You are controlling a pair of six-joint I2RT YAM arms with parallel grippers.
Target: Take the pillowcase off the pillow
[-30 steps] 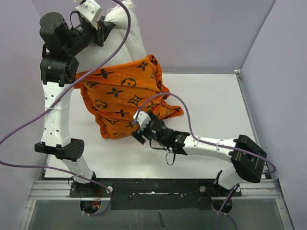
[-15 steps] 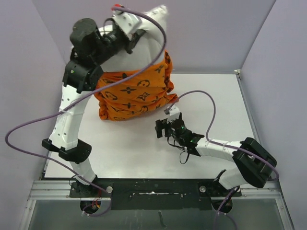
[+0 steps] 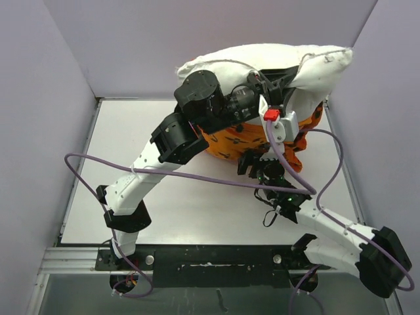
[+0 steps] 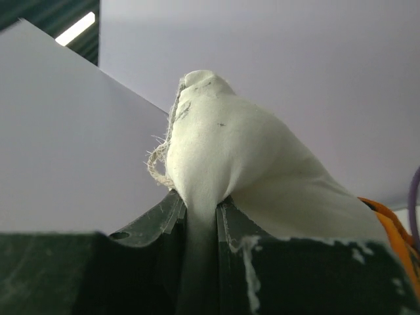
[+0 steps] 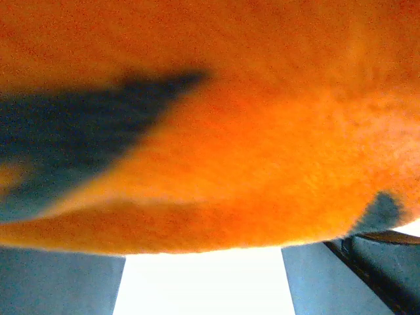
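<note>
- Orange pillowcase (image 3: 226,146) hangs bunched under the pillow (image 3: 262,56) at the far right of the table (image 3: 131,151), close to the back wall (image 3: 131,46). The pillow is lifted above it and stretches sideways along that wall.
- Your left gripper (image 4: 200,220) is clamped on the pillow itself. Its jaws are pressed together on a pinch of white cloth, with the frayed seam (image 4: 157,164) just above them. I judge the purpose is to lift the pillow clear of the table, so the case has room to slide down and off.
- Your right gripper (image 3: 257,164) sits low, just under the hanging orange fabric, with its jaws apart.
- From the right wrist, orange cloth fills the frame above the two fingers (image 5: 315,282) and bare table shows through the gap between them. Nothing looks gripped there. You cannot tell whether the cloth touches the fingers.
- Treat the pillowcase as the container. Much of the pillow shows bare and white above it, so it is already partly out.
- Your left arm (image 3: 177,138) covers the mouth of the case, so you cannot tell how much of the pillow sits inside.
- My judgement is that the task is well along but not yet done. The next move calls for your right jaws to close on a fold of orange only, then draw it down and away while the left holds.
- The risk is pinching pillow stuffing through the cloth.
</note>
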